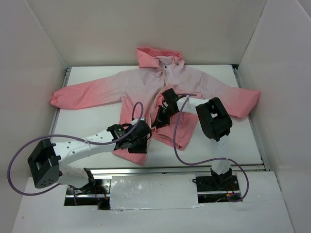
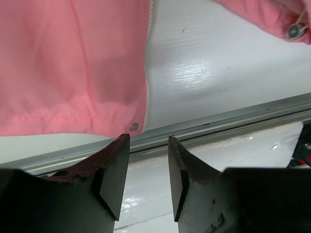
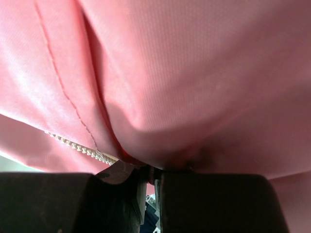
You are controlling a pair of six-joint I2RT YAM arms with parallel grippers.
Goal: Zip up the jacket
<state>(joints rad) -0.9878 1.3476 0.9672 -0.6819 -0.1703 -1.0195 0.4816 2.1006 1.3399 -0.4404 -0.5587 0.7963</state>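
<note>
The pink jacket [image 1: 199, 82] lies spread on the white table [image 1: 233, 141], hood at the far side, its front open below the chest. My left gripper [image 1: 137, 141] is open and empty at the hem of the jacket's left panel. In the left wrist view the gripper [image 2: 147, 143] hovers just below the hem [image 2: 73, 111], near the light zipper edge [image 2: 148, 73] and a small metal snap [image 2: 134, 126]. My right gripper [image 1: 159, 118] is at the front opening, mid-jacket. In the right wrist view it [image 3: 151, 172] is shut on a fold of pink fabric [image 3: 194, 97] beside the zipper teeth [image 3: 77, 145].
A metal rail [image 2: 233, 119] runs along the table's near edge. White walls [image 1: 39, 43] enclose the table on three sides. Purple cables [image 1: 180, 145] loop over the jacket's lower part. A cord toggle [image 2: 295, 31] shows on the other panel's hem.
</note>
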